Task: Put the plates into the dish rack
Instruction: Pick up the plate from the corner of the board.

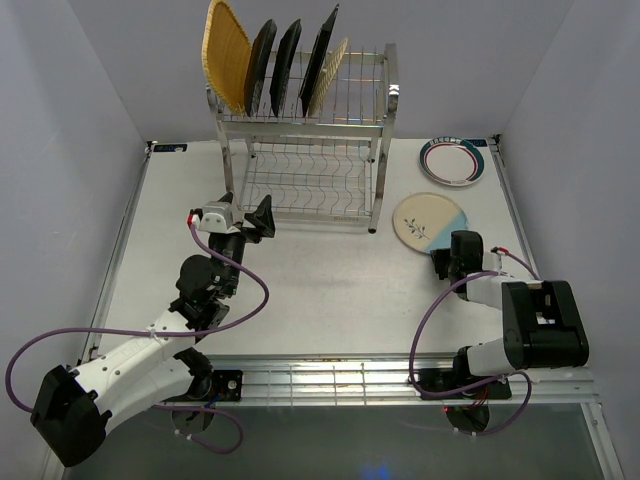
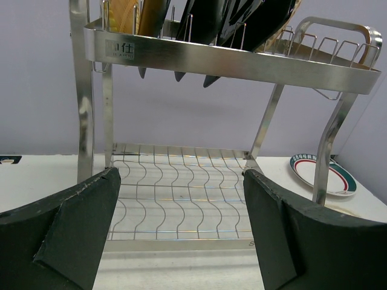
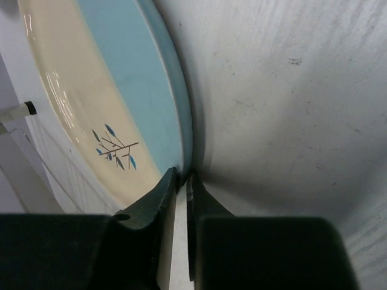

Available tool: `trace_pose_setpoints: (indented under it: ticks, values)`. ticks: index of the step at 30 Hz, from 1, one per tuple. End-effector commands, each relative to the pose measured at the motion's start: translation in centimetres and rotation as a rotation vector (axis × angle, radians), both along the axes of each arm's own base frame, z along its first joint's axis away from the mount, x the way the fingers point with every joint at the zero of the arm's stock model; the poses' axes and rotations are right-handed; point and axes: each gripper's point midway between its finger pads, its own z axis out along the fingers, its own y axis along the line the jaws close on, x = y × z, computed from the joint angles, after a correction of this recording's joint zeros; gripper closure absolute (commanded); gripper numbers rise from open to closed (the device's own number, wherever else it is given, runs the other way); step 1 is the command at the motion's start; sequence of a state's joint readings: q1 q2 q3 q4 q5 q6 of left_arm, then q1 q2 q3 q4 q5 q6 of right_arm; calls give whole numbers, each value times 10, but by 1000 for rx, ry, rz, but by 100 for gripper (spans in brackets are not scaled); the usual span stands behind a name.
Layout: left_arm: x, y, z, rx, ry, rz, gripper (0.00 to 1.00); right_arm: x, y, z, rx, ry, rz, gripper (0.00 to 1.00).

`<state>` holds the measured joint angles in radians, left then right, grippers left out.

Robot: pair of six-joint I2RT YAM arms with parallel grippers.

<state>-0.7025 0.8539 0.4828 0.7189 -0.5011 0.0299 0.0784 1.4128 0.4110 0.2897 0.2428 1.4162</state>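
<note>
The dish rack [image 1: 384, 104] stands at the back of the table, with several plates upright in its top tier: two woven orange-tan ones [image 1: 226, 52] at the ends and dark ones between. Its lower shelf [image 2: 175, 187] is bare. The cream-blue round plate [image 1: 426, 218] lies right of the rack. My right gripper [image 1: 447, 262] is shut on its near rim, one finger on each side of the plate's edge [image 3: 184, 139]. The teal-rimmed white plate [image 1: 453, 160] lies at the back right. My left gripper [image 1: 262, 216] is open and empty, facing the rack's lower shelf.
The rack's upright posts [image 2: 86, 121] and top rail [image 2: 230, 66] stand just ahead of the left fingers [image 2: 78, 223]. The teal-rimmed plate also shows past the rack's right post in the left wrist view [image 2: 302, 168]. Purple walls close in the table on three sides.
</note>
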Motion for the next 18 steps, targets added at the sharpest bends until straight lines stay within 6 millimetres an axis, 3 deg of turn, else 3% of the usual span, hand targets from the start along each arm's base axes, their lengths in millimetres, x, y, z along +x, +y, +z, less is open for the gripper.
trace_pose_setpoints:
  ticks: [1,6,10,18]
  values:
    - [-2,1,4,-3,-16,-3,7,-25,-2,-28,6,119,-18,92]
    - [-2,-2,2,6,-14,-14,7,-27,-3,-19,11,100,-23,92]
    - [-2,-16,-4,63,-19,-76,8,-32,-9,-7,-39,120,-24,92]
    - [-15,-75,-39,315,-57,-365,10,-52,-11,13,-46,169,-16,92]
